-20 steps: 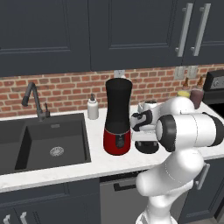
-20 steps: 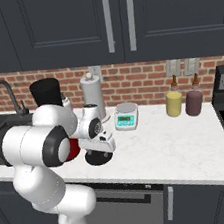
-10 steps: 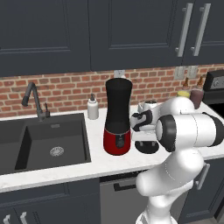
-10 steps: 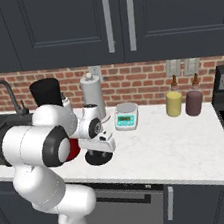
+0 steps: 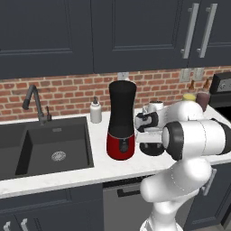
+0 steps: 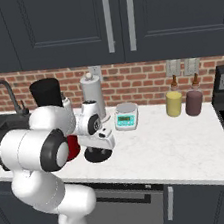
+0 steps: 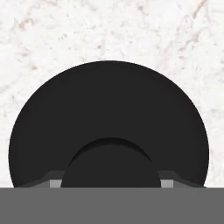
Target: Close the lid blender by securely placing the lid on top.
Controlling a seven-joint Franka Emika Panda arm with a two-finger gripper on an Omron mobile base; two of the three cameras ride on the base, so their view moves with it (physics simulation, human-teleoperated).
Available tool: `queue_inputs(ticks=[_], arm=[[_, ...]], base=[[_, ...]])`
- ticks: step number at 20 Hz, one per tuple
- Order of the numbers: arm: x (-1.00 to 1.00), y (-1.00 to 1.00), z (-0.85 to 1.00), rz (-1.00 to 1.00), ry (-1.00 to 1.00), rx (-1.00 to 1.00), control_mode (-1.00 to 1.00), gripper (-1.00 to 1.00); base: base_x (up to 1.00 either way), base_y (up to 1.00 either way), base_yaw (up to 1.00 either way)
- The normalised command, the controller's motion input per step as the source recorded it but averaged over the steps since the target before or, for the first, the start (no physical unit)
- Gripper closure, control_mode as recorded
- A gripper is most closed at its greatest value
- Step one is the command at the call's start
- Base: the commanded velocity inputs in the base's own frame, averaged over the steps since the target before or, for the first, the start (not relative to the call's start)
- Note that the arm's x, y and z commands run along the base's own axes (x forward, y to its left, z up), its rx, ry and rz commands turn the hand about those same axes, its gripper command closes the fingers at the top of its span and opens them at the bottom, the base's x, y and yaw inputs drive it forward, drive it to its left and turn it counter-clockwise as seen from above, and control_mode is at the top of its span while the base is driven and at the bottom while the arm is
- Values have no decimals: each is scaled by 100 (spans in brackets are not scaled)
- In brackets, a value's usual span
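Currently the gripper (image 7: 110, 181) is clamped on the lid (image 7: 109, 118), pointing straight down; the lid is held level just above the white marble counter (image 6: 174, 145), near the front edge. In the left base view the lid (image 5: 151, 148) is just right of the blender (image 5: 122, 121), apart from it. Blender jar top is uncovered. Sink (image 5: 43, 144) is left of the blender, soap bottle (image 5: 95, 111) behind it.
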Motion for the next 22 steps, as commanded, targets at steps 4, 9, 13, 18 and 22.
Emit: queue_inputs(ticks=[4,9,13,18,22], arm=[[-12,0,97,-1,-6,-2,-100,100],[-40,0,100,-2,-20,-8,-100,100],[-44,0,100,-5,-21,-11,-100,100],[-34,0,100,-3,-21,-8,-100,100],[-11,0,100,-1,-19,0,-100,100]], base=[[0,0,0],[0,0,0],[0,0,0],[0,0,0],[0,0,0]])
